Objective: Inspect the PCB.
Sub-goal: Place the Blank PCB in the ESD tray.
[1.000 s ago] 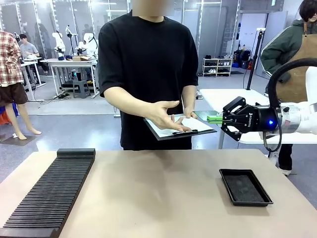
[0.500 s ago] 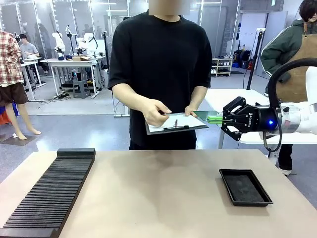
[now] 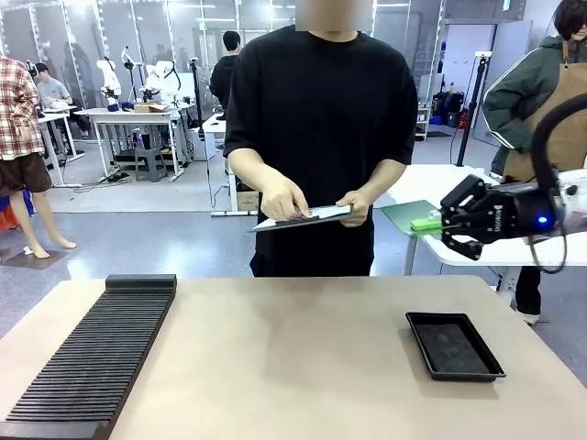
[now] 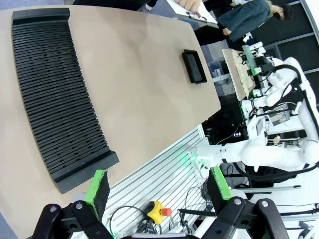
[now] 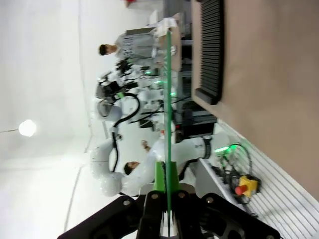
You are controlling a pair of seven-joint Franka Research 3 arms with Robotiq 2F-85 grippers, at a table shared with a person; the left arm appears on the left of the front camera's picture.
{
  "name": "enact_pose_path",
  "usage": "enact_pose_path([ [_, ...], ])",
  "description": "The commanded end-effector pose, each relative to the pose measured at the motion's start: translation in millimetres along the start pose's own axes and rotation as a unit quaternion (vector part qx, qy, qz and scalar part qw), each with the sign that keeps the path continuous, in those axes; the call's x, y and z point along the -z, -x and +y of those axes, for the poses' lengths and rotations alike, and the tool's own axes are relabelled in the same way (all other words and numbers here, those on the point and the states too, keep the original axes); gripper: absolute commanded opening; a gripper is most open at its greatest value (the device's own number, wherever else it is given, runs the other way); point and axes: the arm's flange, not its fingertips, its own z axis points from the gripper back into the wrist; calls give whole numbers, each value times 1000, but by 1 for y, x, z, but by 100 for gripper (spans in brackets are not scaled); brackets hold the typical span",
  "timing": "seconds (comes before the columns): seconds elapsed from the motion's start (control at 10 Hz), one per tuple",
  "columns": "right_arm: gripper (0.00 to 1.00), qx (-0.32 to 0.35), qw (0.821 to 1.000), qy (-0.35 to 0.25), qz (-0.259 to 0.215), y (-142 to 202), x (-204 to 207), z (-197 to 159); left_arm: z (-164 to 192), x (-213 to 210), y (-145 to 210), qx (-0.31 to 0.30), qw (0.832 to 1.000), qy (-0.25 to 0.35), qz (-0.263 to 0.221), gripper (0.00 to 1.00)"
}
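The PCB (image 3: 408,216) is a thin green board held level off the table's far right side, with my right gripper (image 3: 438,224) shut on its near edge. In the right wrist view the PCB (image 5: 168,94) runs edge-on as a thin green line straight up from the shut green pads of my right gripper (image 5: 166,185). My left gripper (image 4: 158,185) hangs open high over the table's corner, with nothing between its fingers (image 4: 98,186). Across the table a person holds a white-papered clipboard (image 3: 303,218) in both hands, just left of the PCB.
A long black slotted rack (image 3: 92,357) covers the table's left side. A shallow black tray (image 3: 454,346) lies at the right, below the held PCB. The brown table (image 3: 293,367) is bare between them. Another person in an apron stands behind my right arm.
My right gripper has drawn back to the right with the PCB. The person has stepped right and now holds the clipboard flatter, with both hands on it.
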Motion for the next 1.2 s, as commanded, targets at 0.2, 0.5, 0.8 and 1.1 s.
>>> enact_pose_path([
  [0.2, 3, -18, 992, 110, -51, 20, -28, 13, -2, -2, 0, -4, 1000, -10, 4, 100],
  [0.5, 3, -36, 978, 199, -43, 12, -33, -14, -2, -2, 0, -4, 1000, -10, 4, 100],
  [0.8, 3, -54, 945, 319, -48, -9, -20, -54, -2, -2, 0, -4, 1000, -10, 4, 100],
  [1.1, 3, -46, 936, 346, -40, -28, -7, -101, -2, -2, 0, -4, 1000, -10, 4, 100],
])
